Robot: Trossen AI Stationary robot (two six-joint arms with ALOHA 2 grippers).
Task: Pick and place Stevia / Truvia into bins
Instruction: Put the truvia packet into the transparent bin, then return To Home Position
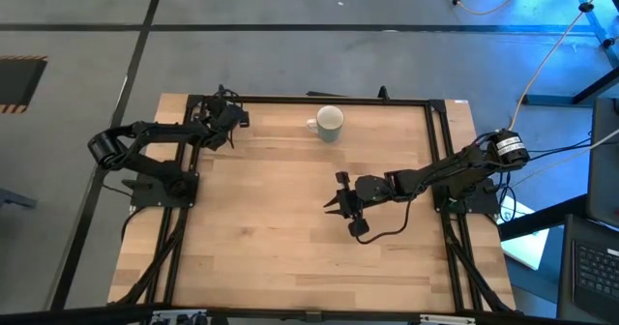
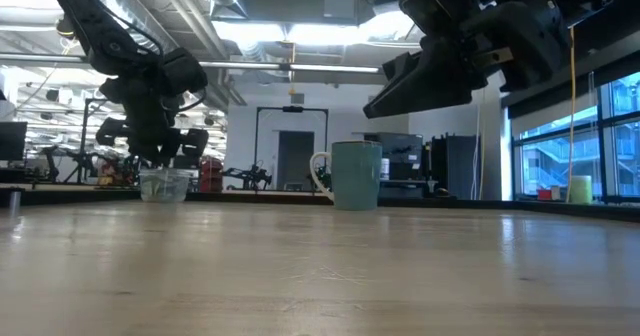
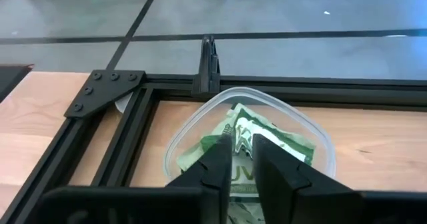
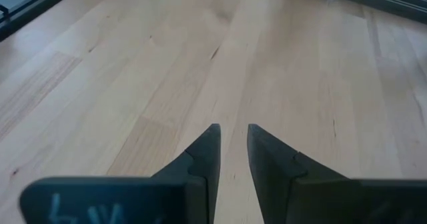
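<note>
Hovering over the clear cup (image 3: 250, 141) of green sachets (image 3: 267, 141), our left claw (image 3: 241, 147) was narrowly parted, empty. We judged a straight lift best. The right claw (image 4: 232, 141) hung slightly apart above bare desk (image 4: 133, 84), near the mug (image 1: 329, 123).

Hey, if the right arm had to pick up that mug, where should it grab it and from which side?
Probably from above, closing on the rim of the mug. It stands upright with its mouth open to the top, and its handle juts toward the left arm's side, so a grip on the wall opposite the handle looks clearest for the right gripper.
</note>
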